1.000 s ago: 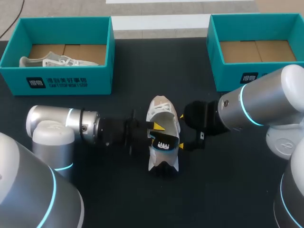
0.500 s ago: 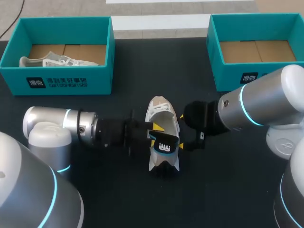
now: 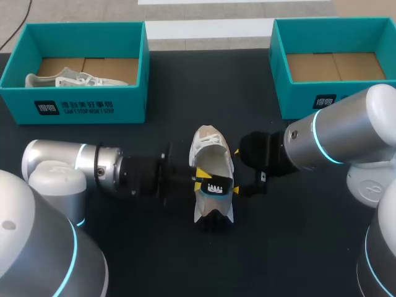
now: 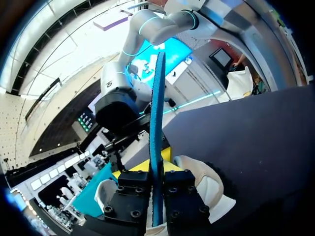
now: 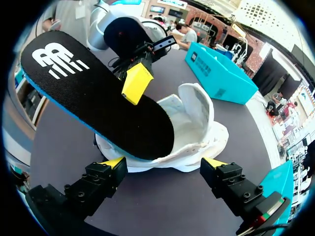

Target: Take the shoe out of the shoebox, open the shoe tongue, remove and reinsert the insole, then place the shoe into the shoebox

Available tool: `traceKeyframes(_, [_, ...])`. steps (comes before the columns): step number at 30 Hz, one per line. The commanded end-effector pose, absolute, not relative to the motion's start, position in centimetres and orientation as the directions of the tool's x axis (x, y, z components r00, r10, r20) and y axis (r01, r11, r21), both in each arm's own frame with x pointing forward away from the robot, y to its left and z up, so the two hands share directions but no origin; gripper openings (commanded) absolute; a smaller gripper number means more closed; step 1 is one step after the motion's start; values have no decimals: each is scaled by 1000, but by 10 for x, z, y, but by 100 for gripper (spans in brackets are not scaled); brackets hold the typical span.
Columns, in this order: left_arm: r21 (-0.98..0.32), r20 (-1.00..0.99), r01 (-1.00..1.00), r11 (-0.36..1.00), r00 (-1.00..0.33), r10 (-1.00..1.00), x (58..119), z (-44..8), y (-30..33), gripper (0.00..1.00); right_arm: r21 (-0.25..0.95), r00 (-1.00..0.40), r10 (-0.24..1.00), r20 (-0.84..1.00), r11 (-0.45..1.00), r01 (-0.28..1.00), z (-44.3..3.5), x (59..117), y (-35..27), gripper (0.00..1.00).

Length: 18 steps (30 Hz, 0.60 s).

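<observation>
Shoe: the white sneaker (image 3: 207,145) of soft fabric lies out of the boxes on its sole, mid-table between the two arms.
Insole: the black foam insole (image 5: 88,93), blue at the edge with a white logo, has one end over the sneaker's opening. The logo end is raised clear above it.
Holding tool: the left gripper (image 4: 156,184) is clenched on the insole, edge-on between its two fingers. This grip lets the arm steer the insole along the shoe's length.
Bracing tool: the right gripper (image 5: 165,163) is spread wide and grasps nothing. Its yellow tips stand at the sneaker's side. Contact cannot be confirmed.
Purpose (judgement): the right gripper likely blocks the shoe from sliding while the insole is worked.
Relation: the sneaker sits ahead of the right gripper's tips, and directly under the left gripper.
Step (judgement): insole handling is in hand; boxing is not yet done.
Left container: the left teal shoebox (image 3: 80,106), at the far edge, holds a second white shoe (image 3: 62,79).
Right container: the right teal shoebox (image 3: 297,93) shows only its brown card floor.
Surface: the black table (image 3: 278,260) carries everything.
</observation>
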<state>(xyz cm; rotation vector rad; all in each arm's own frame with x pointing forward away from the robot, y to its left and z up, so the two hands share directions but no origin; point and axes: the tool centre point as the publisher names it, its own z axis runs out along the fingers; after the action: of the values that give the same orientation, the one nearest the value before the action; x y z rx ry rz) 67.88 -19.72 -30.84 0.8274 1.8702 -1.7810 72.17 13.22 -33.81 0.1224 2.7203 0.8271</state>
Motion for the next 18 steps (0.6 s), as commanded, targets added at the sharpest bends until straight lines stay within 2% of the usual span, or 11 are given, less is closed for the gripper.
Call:
traceKeyframes(1, [-736,-670,677,2,-730,132,679,-312,-198,0,557,-952,167,-256,831,-4,-339,721,133,100])
traceKeyframes(18, [-730,-665,682,54,-726,179,703,-342,-198,0,557,-952,167,-256,831,-4,-339,721,133,100])
